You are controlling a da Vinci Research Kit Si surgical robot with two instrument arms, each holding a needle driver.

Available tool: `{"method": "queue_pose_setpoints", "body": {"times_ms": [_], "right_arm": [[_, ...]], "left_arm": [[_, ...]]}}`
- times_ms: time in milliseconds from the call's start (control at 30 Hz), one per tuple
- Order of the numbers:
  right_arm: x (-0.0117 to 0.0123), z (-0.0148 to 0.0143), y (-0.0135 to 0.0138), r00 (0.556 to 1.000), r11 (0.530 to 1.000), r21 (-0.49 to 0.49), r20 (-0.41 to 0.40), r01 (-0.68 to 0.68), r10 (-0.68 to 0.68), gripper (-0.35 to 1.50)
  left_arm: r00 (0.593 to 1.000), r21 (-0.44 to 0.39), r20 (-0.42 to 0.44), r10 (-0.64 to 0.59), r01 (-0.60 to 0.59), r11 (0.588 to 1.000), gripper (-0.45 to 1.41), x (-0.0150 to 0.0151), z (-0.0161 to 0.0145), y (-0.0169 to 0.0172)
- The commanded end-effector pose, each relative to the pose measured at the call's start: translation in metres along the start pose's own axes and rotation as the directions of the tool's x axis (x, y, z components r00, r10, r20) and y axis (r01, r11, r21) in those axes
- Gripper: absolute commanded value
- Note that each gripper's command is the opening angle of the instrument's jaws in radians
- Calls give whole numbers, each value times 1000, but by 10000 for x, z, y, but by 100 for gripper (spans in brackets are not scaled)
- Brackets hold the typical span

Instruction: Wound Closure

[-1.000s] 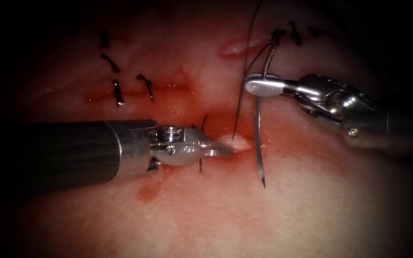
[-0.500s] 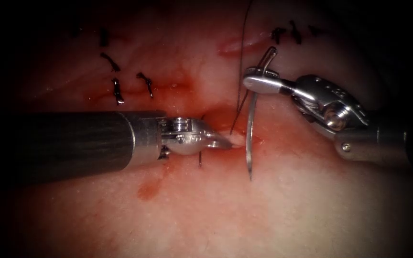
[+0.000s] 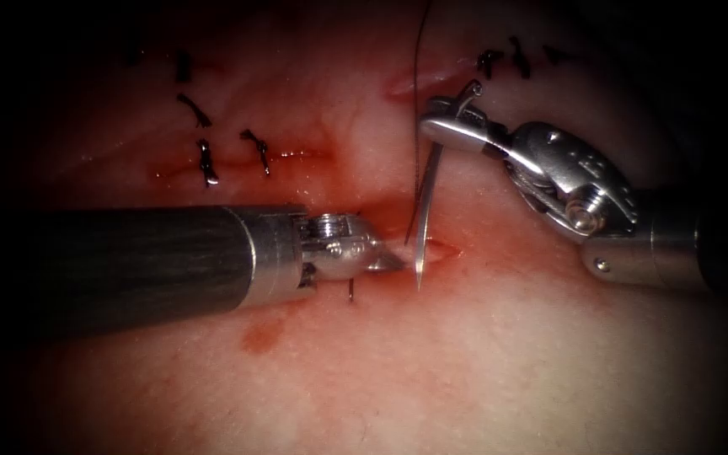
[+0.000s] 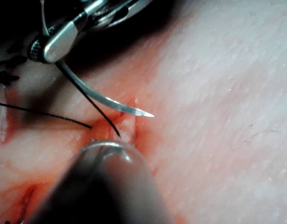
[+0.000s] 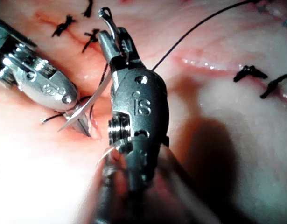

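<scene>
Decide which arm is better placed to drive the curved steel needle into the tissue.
Probably the right arm's tool: it grips the curved steel needle near its tail, point beside the cut. The left arm's tool pinches the tissue edge.

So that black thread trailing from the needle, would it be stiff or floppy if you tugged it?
Probably floppy: the thread hangs in loose curves rather than straight. It looks very thin, so likely light. The needle, gripped near its tail by the right hand, holds its curve, so probably rigid.

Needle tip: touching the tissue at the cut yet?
Cannot tell. In the endoscope view the needle, held near its tail by the right tool, has its tip over the cut; no view plainly shows contact or gap.
</scene>
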Motion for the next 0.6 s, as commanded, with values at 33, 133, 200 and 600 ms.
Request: {"method": "queue_pose_setpoints", "body": {"times_ms": [33,133,200,600], "right_arm": [[-5,11,-1,1000,1000,0,-4,8,-8,-35],[-9,13,-3,998,998,-9,-10,55,-55,-35],[-13,13,-4,996,996,-17,-14,84,-84,-35],[-27,10,-3,984,984,-27,-31,177,-178,-35]], "left_arm": [[1000,-2,-3,-6,6,1000,14,5,5,-6],[1000,-6,-6,-13,13,1000,22,7,5,-7],[1000,-6,-6,-19,19,1000,27,7,4,-7],[1000,-10,-8,-30,30,999,49,7,4,-6]]}}
